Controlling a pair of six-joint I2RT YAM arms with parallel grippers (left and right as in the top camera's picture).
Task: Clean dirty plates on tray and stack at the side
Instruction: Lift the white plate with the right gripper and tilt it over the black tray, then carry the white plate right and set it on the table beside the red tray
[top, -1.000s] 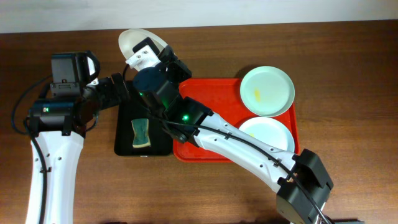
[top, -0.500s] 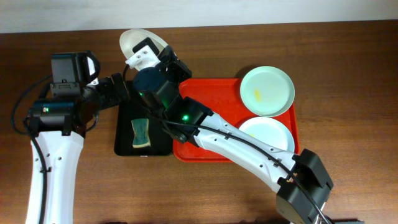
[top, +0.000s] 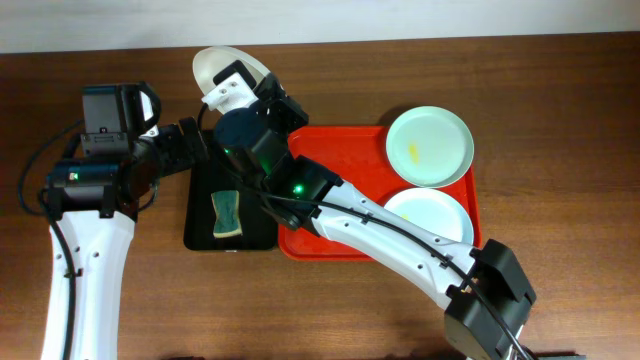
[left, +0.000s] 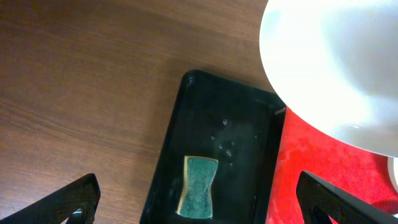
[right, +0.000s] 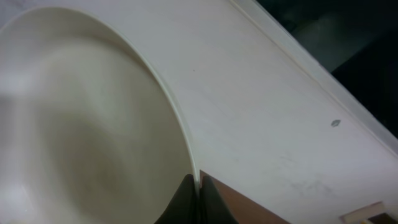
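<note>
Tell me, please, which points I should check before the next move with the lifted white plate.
1. Right jaws shut on the rim of the round white plate: ok.
2. Left jaws open and empty: ok.
3. Green-and-yellow sponge lying free in the narrow black plastic tray, below the left jaws: ok.
4. Held plate wiped clean: cannot tell.
5. Pale green round plate on the large red rectangular plastic tray clean: not ok, a yellow smear shows.
</note>
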